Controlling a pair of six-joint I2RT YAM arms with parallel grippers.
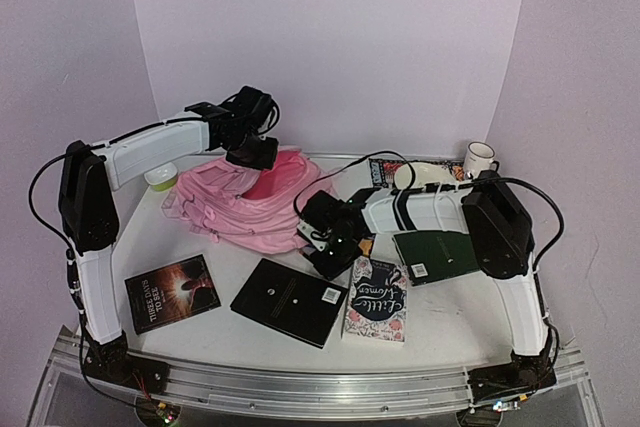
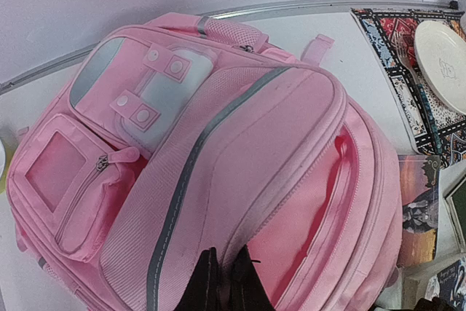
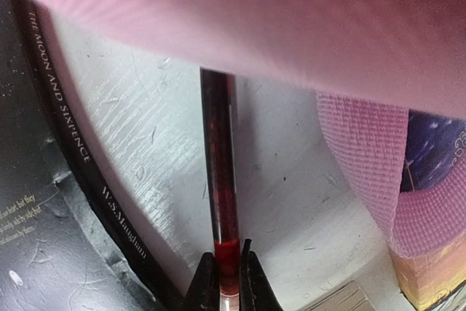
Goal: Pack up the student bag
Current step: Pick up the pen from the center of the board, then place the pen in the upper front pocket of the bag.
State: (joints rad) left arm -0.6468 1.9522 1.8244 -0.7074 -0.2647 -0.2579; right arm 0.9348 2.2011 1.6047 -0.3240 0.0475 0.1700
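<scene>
Toward the back left of the table lies the pink student bag, by far the largest item, its main compartment gaping open. From above, the left gripper is pinched tight on the fabric rim of that opening. Low at the bag's near right edge, the right gripper sits between a black book and a pink strap. Its fingers are squeezed on the near end of a red pen. The pen tilts up from the table, its far end out of sight behind the bag.
</scene>
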